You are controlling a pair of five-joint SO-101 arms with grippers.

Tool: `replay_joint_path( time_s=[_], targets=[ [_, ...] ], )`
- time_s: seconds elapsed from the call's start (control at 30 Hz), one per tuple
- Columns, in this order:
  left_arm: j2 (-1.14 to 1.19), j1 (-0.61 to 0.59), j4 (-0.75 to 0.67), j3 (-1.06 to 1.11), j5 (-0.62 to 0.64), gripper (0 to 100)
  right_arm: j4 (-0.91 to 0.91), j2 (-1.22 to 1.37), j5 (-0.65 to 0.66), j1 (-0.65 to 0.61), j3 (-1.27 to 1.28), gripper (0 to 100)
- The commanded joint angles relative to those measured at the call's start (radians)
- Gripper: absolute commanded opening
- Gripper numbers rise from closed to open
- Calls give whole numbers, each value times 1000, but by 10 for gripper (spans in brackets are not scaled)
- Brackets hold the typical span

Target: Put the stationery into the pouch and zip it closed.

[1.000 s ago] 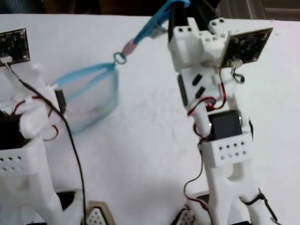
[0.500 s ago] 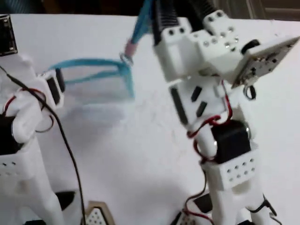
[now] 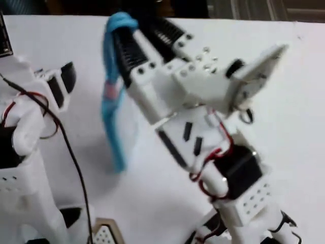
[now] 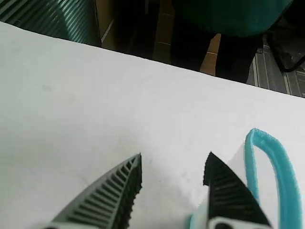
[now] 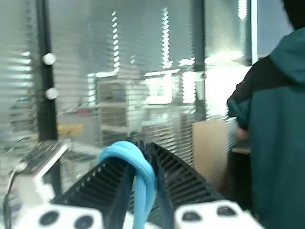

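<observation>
**Work surface.** A white table spans the high view, with a dark room edge along its 12 o'clock side. Slatted blinds with bright light behind them form the background of the right wrist view.

**Right arm.** Its base sits at 5 o'clock of the high view, and the arm leans toward 11 o'clock, well above the table. The right gripper is clenched on the blue strap of the pouch. In the right wrist view the two ribbed black fingers press together, with the blue strap looped over their tips.

**Pouch.** It hangs from the right gripper as a near-vertical strip. The upper end is at 12 o'clock of the high view and the lower end is toward 8 o'clock of centre. A pink tag sits on the blue strap partway down. The body between the blue edges looks translucent. The lower end is near the table, above a soft shadow; contact with the table cannot be confirmed.

**Left arm.** It occupies the 8 to 9 o'clock side of the high view. The left gripper is released, its jaws apart with table surface visible between them. In the high view the pouch lies at 3 o'clock of the left gripper. In the left wrist view its blue edge stands just beside one finger.
</observation>
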Motion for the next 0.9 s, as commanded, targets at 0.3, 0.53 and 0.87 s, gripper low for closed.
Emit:
replay_joint_path(
  time_s=[0.3,0.53,0.87],
  targets=[
    [-200,-41,285,-333,3,233,-7,58,2,-4,66,17],
    [-515,-38,284,-169,-222,234,-91,154,3,28,60,17],
    [-805,79,272,433,-379,259,-162,275,3,90,32,17]
  ],
)
